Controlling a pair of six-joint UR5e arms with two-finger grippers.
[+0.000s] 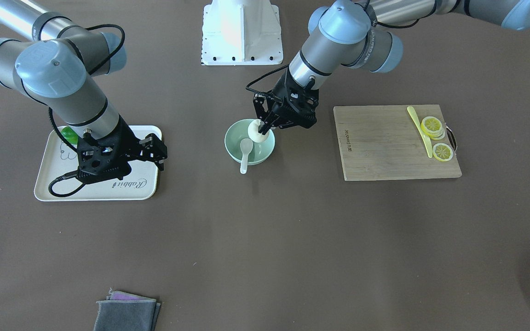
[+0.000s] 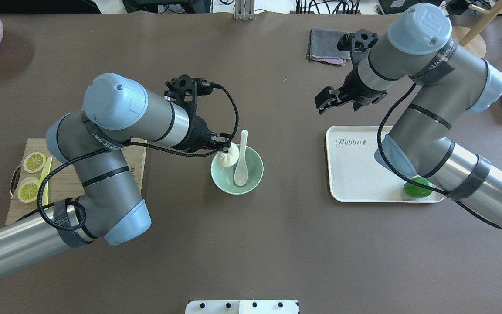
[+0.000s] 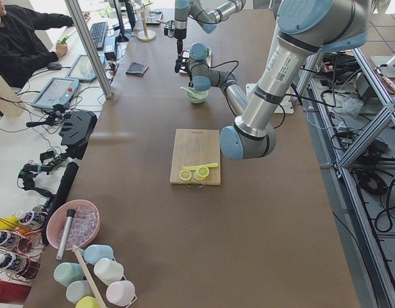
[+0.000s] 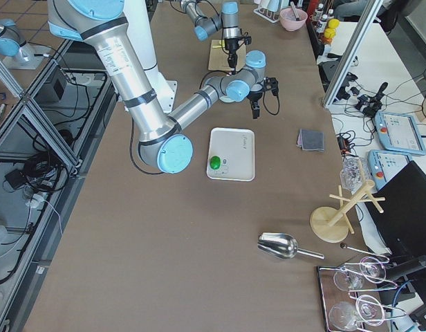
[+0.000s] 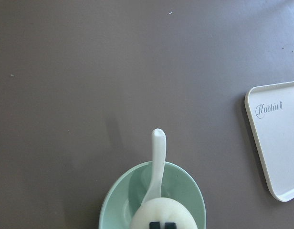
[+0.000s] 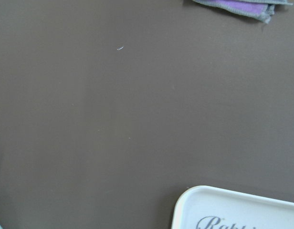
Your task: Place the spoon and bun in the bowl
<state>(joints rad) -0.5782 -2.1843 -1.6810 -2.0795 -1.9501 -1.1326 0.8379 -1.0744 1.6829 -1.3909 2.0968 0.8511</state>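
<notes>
The pale mint-green bowl [image 2: 222, 182] stands mid-table; it also shows in the front view [image 1: 234, 148]. The white spoon [image 2: 241, 162] lies in it, scoop down, handle over the far rim. My left gripper [image 2: 224, 148] is shut on the white bun [image 2: 229, 157] and holds it over the bowl's side nearest the cutting board. In the left wrist view the bun [image 5: 161, 212] sits between my fingertips [image 5: 155, 224], just above the bowl [image 5: 191, 191] and spoon [image 5: 157, 160]. My right gripper [image 2: 327, 100] is open and empty above the tray's far edge.
A white tray [image 2: 364, 174] with a green object [image 2: 418, 187] lies under my right arm. A wooden cutting board [image 1: 384, 142] holds lemon slices [image 1: 432, 125] and a thin yellow knife [image 1: 420, 131]. A folded grey cloth [image 2: 327, 46] lies at the far edge.
</notes>
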